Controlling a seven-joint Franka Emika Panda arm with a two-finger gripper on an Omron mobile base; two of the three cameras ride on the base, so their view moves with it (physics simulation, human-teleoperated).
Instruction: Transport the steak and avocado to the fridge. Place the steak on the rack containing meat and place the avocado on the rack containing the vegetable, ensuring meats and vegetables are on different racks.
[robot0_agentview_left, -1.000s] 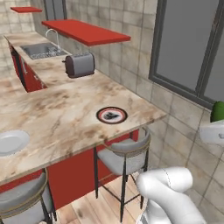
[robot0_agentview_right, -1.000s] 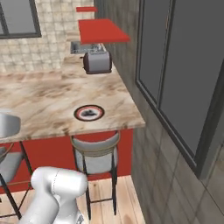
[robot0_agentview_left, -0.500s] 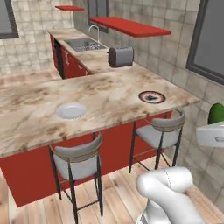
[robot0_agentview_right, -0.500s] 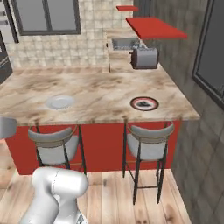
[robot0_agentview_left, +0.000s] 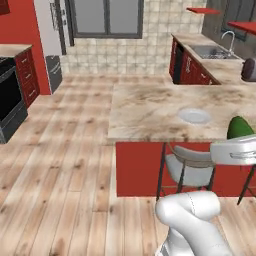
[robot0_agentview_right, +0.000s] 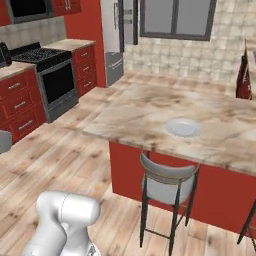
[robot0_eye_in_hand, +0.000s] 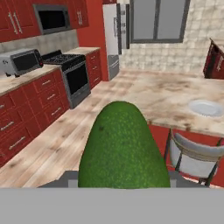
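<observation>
The avocado (robot0_eye_in_hand: 124, 144), a dark green rounded fruit, looms large in the hand view, and my gripper (robot0_eye_in_hand: 124, 178) is shut on it. In the left base view the avocado (robot0_agentview_left: 240, 128) pokes up at the right edge above my white hand. The fridge (robot0_agentview_right: 120, 37) stands tall at the far end of the kitchen, beside the red cabinets and left of the window; it also shows as the fridge (robot0_eye_in_hand: 116, 35) and the fridge (robot0_agentview_left: 56, 40). Its door is open, but both racks are hidden from here. The steak is out of view.
A marble island counter (robot0_agentview_left: 145, 107) with a white plate (robot0_agentview_left: 194, 116) lies to my right, with a grey stool (robot0_agentview_right: 167, 182) tucked under it. A stove (robot0_agentview_right: 55, 80) and red cabinets line the left wall. Wooden floor (robot0_agentview_left: 60, 165) runs from me to the fridge.
The whole picture has swung round as the base turned: the toaster end of the counter has left the view and the stove and fridge side has come in. The avocado stays in the gripper.
</observation>
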